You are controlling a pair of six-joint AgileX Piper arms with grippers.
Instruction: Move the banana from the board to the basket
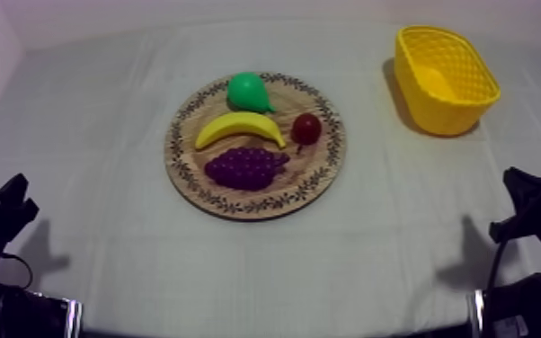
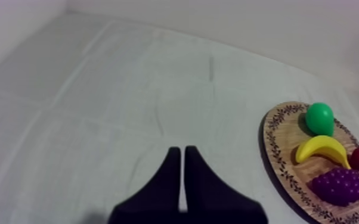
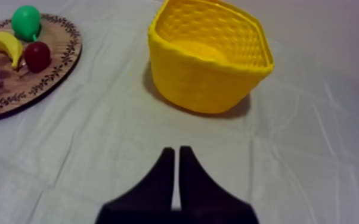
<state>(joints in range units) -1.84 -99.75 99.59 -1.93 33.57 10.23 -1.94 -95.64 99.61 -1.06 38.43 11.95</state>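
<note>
A yellow banana (image 1: 239,127) lies across the middle of the round wooden board (image 1: 322,177), with a green pear (image 1: 248,92) behind it, a small red fruit (image 1: 306,128) to its right and purple grapes (image 1: 246,167) in front. The yellow basket (image 1: 444,78) stands at the back right with nothing in it. My left gripper (image 1: 9,205) is held raised at the left edge, far from the board; its fingers (image 2: 171,179) lie together, shut on nothing. My right gripper (image 1: 518,200) is held raised at the right; its fingers (image 3: 165,173) form a narrow shut wedge in front of the basket (image 3: 209,53).
Grey-white cloth covers the table, with open room on all sides of the board and between board and basket. A pale wall runs behind the table. In the wrist views the banana (image 2: 322,149) (image 3: 2,44) lies on the board beside the other fruit.
</note>
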